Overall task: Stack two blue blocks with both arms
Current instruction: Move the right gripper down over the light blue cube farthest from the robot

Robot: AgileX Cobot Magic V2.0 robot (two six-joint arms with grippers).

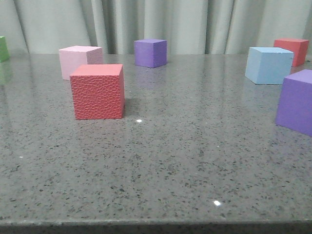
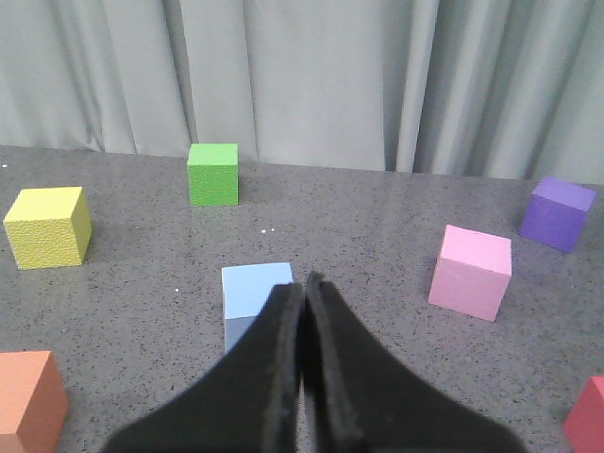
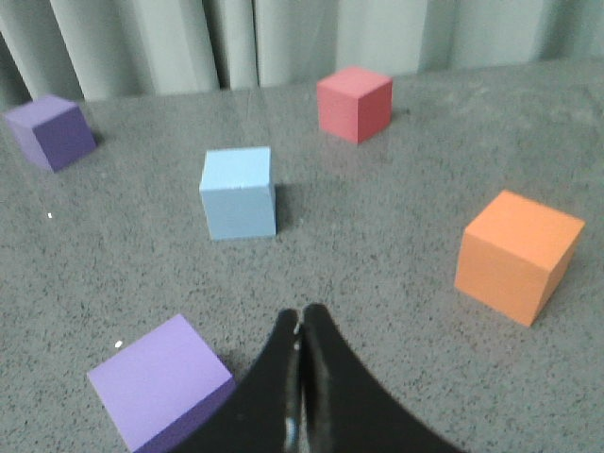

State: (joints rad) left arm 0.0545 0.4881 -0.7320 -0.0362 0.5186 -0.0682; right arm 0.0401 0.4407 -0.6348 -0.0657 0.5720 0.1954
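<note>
Left gripper (image 2: 304, 283) pressed fully closed, empty, well away from a blue block (image 2: 257, 293); right gripper (image 3: 301, 326) likewise closed, empty. Second blue block (image 3: 238, 192) well apart, beyond.

Looks like a lab test bench: speckled grey stone table (image 1: 161, 161), plain grey curtain (image 1: 195, 24) backdrop, coloured foam cubes (image 1: 97, 91) scattered about.

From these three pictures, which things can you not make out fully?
- Left blue block: left wrist view only; the closed left gripper hides its near lower corner. The front view shows only one blue block.
- Green cube: cut off by the front view's left edge.
- Near purple cube: cut off by the front view's right edge.
- Both arms: absent from the front view.
- Right gripper: closed, holding nothing.
</note>
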